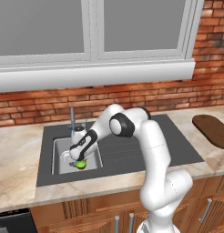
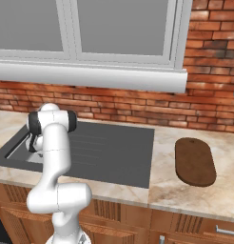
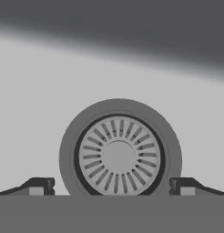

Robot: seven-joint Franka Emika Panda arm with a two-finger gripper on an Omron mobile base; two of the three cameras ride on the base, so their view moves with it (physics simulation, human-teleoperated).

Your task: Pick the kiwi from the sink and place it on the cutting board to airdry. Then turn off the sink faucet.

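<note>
The kiwi point(image 1: 80, 164), small and bright green, lies on the floor of the sink point(image 1: 60, 146) near its front wall. My gripper point(image 1: 76, 159) is lowered into the basin right beside and just above the kiwi; whether it touches the fruit I cannot tell. In the hand view my gripper point(image 3: 116, 186) is open, its fingertips point(image 3: 41, 185) wide apart with the round metal drain point(image 3: 119, 154) between them and nothing held. The sink faucet point(image 1: 72, 119) stands upright behind the basin. The dark brown cutting board point(image 1: 214, 129) point(image 2: 195, 162) lies on the counter far to the right.
A wide dark-grey ribbed surround point(image 1: 132, 148) point(image 2: 114, 150) lies between the basin and the board. A brick wall point(image 1: 41, 107) and a white window sill point(image 1: 86, 73) rise behind the counter. My own arm point(image 2: 54, 143) hides most of the basin in the right base view.
</note>
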